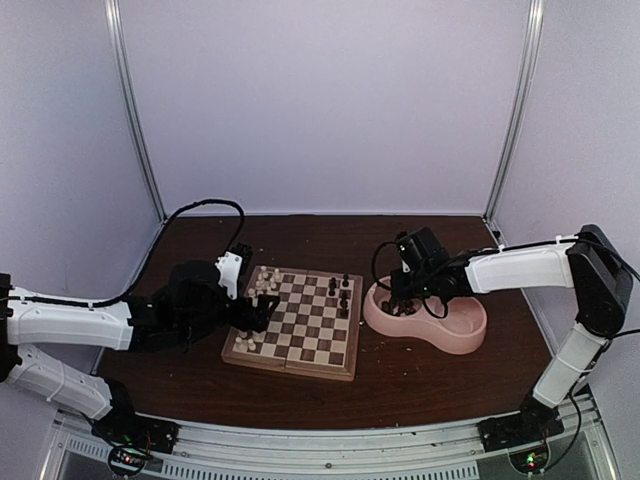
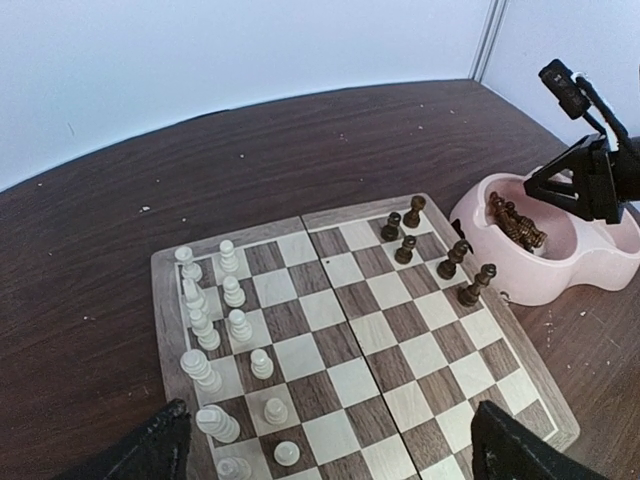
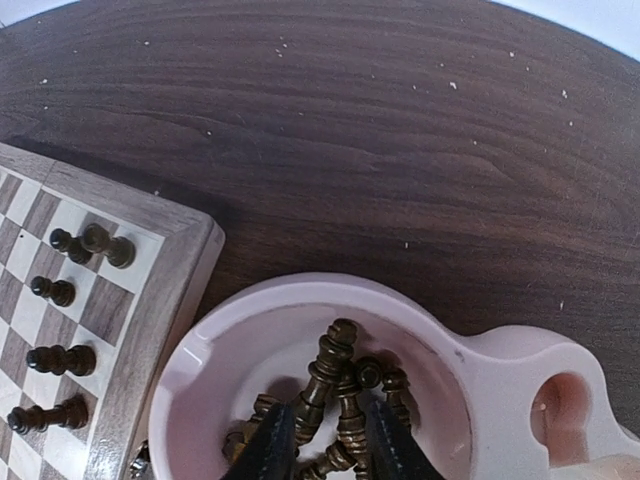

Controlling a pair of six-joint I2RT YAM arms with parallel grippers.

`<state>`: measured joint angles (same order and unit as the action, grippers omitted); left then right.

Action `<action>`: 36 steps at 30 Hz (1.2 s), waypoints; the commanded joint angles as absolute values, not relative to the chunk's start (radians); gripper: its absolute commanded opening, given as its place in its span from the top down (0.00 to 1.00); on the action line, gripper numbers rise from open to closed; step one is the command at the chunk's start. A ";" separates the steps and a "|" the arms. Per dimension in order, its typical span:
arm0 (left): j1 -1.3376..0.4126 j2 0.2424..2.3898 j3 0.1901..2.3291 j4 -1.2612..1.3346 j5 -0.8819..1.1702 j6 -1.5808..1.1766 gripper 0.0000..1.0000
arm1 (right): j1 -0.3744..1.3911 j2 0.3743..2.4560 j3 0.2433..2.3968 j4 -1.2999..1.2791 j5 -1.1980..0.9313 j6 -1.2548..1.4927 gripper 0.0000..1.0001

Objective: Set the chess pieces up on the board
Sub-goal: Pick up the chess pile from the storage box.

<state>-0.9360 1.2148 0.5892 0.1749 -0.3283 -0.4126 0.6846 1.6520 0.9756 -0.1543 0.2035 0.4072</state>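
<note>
Low in frame, right claw (image 3: 330, 418) is straddling dark chess pieces (image 3: 338, 360) in the bowl (image 3: 300, 290), grip unclear. One is needing lifting to the board (image 3: 115, 310).

**White and black throughout**

Left arm (image 1: 70, 322) and right arm (image 1: 520, 268): white shells, black joints. Left tool (image 1: 258, 318) and right tool (image 1: 403, 300) are black. A black cable (image 1: 205, 205) loops behind each tool; red and green lights dot the bases (image 1: 135, 450).

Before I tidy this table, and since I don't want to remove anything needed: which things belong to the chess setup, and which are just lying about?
Job: the board; cream pieces and standing dark pieces on it; heaped dark pieces in the pink double bowl.
Lying about: white specks on the table.
</note>
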 commanded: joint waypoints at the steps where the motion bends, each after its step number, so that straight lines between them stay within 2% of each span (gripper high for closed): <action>1: -0.940 1.224 0.619 0.205 -0.333 -0.372 0.02 | 0.647 1.697 0.995 -0.173 0.172 0.456 0.73; 30: -0.947 1.152 0.624 0.169 -0.326 -0.353 0.02 | 0.627 1.884 1.108 -0.195 0.084 0.492 0.73; 33: -0.949 1.150 0.626 0.166 -0.324 -0.354 0.02 | 0.627 1.886 1.110 -0.202 0.084 0.493 0.75; 36: -0.949 1.150 0.627 0.167 -0.317 -0.356 0.02 | 0.627 1.866 1.102 -0.202 0.083 0.486 0.81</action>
